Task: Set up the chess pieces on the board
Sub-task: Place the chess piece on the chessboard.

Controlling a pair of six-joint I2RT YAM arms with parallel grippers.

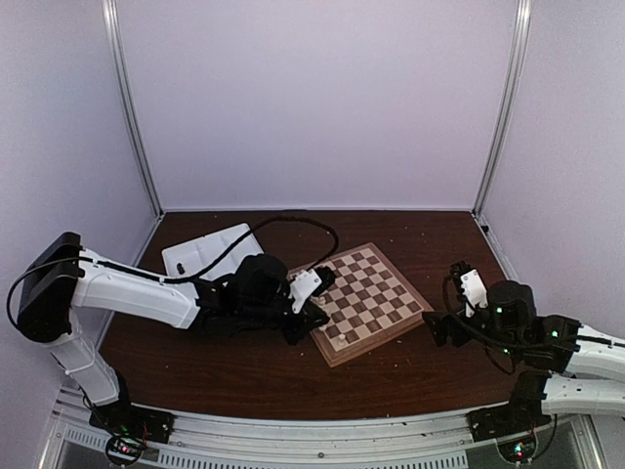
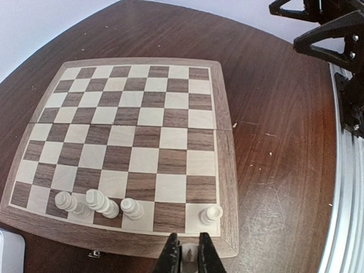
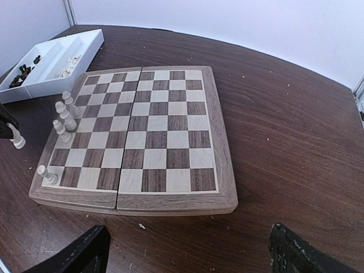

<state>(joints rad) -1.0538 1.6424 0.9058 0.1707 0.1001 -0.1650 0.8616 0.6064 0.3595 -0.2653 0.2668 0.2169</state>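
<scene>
Cream chess pieces (image 2: 99, 203) stand upright, four in all, along one edge row of the board (image 2: 149, 137): three close together and the fourth alone in a corner square. We see the left arm stretched low across the table (image 3: 296, 142) from its base, its wrist aimed at that same edge. The left gripper (image 2: 189, 254) is clenched on one more cream piece (image 3: 17, 139) just outside the board's border, and we cannot tell this piece's true axis. The right arm is folded back beside the neighbouring edge, apart from the board, with the right gripper (image 3: 189, 236) spread wide and holding nothing. The board sits mid-table, turned corner-on to the arm bases, its fold seam parallel to the row of pieces. More pieces, dark and cream, lie in a white tray (image 3: 51, 82) past the far end of that row.
</scene>
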